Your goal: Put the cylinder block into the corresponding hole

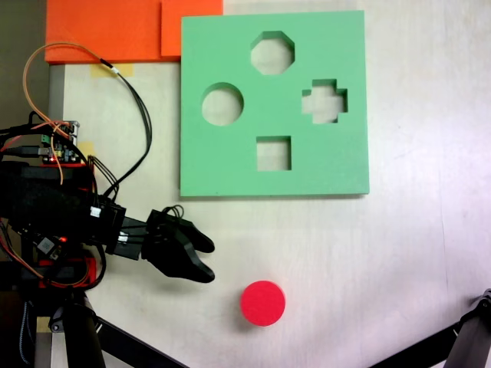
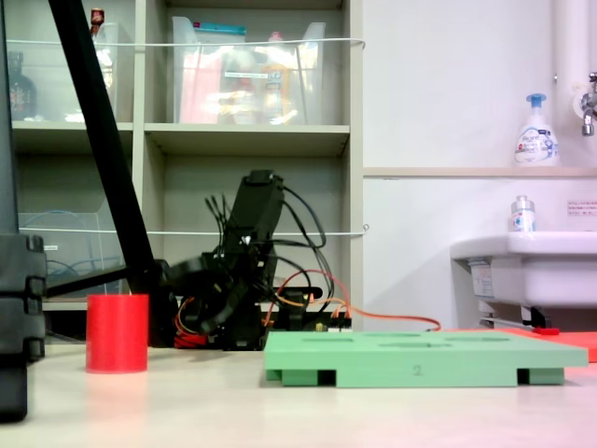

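Fixed view from above: gripper (image 1: 209,259) jaws parted a little, nothing between them, touching nothing. Cylinder block (image 1: 263,303) on the table, near the tips, apart from them, well below the green board (image 1: 230,165). Circular hole (image 1: 222,104) unfilled.

Low fixed view: cylinder block (image 2: 118,332) upright, left of the board (image 2: 424,359); gripper opening can't be read.

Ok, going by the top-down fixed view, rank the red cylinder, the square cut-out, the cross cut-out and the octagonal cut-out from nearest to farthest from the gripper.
Measured from the gripper:
1. The cylinder block, to its lower right on the bare table.
2. The square cut-out, above it, near the green board's lower edge.
3. The cross cut-out, farther up and right.
4. The octagonal cut-out, near the board's top edge.
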